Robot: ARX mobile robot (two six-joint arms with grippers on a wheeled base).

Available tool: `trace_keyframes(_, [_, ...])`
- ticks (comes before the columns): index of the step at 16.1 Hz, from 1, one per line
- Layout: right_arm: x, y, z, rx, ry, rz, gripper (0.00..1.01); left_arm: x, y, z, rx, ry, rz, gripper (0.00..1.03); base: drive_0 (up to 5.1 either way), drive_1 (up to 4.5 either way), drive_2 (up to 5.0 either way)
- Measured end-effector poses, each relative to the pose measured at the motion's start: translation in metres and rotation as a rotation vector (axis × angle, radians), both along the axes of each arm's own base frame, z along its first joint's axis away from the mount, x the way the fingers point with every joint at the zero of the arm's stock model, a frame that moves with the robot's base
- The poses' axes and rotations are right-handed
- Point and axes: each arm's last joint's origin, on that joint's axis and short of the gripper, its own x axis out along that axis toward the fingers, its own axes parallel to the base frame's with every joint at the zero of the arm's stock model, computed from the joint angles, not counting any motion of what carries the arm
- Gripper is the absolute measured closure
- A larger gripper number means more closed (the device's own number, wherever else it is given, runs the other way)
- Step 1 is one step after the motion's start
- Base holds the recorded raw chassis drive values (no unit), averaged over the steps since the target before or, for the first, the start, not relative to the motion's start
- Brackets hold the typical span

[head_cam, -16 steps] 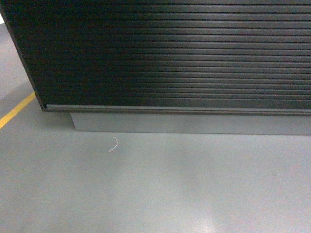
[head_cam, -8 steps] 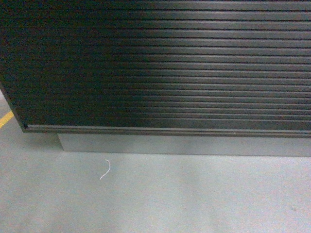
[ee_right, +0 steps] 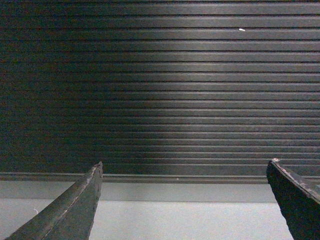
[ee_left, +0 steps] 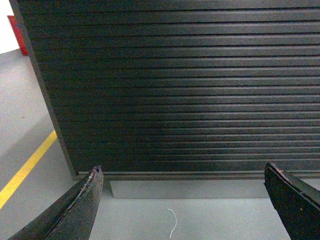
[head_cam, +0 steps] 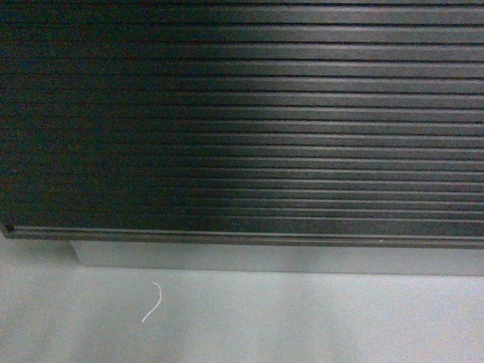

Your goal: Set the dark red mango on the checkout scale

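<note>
- nearest, low in the left wrist view, the left gripper (ee_left: pixel 182 210) shows two dark fingers (ee_left: pixel 80 210) set wide apart with nothing between them; the panel's lower edge, the plinth and grey floor (ee_left: pixel 30 125) show in the gap.
- the right gripper (ee_right: pixel 182 207) looks the same in its own wrist view: fingers (ee_right: pixel 75 210) spread wide, empty, aimed level at the counter front.
- on the floor near the counter's left end lies a thin white curl of string or wire (head_cam: pixel 153 302), just in front of the plinth; the left wrist view shows it too, between that gripper's fingers but well beyond them.
- a yellow floor line (ee_left: pixel 25 167) runs off to the left, clear of the counter's corner.
- next comes the grey plinth (head_cam: pixel 265 259), set back under the ribbed panel.
- farthest is the checkout (head_cam: pixel 242 121), its dark, horizontally ribbed front filling most of every view. its top is out of frame.
- the dark red mango is in no view, and neither gripper carries it. the scale is not visible either; i judge it sits up on the counter top, above what the cameras see.
- risks, as i judge them: the base is close to the panel, so rolling further could knock the plinth or press the open fingers against the ribs. with the cameras this low, any reach for the mango or scale would be blind and could hit the counter's edge. the string could catch a wheel.
</note>
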Motion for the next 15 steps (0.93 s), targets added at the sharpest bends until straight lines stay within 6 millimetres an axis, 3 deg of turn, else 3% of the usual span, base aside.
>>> trace_keyframes(12, [0.0000, 0.0000, 0.0001, 0.000, -0.001, 0.000, 0.03, 0.0000, 0.0000, 0.0000, 0.000, 0.000, 0.000, 0.05, 0.0, 2.45, -2.5])
trace_keyframes(15, [0.0000, 0.0000, 0.0000, 0.000, 0.000, 0.000, 0.03, 0.0000, 0.0000, -0.0001, 0.000, 0.002, 0.000, 0.05, 0.0, 0.00, 0.0])
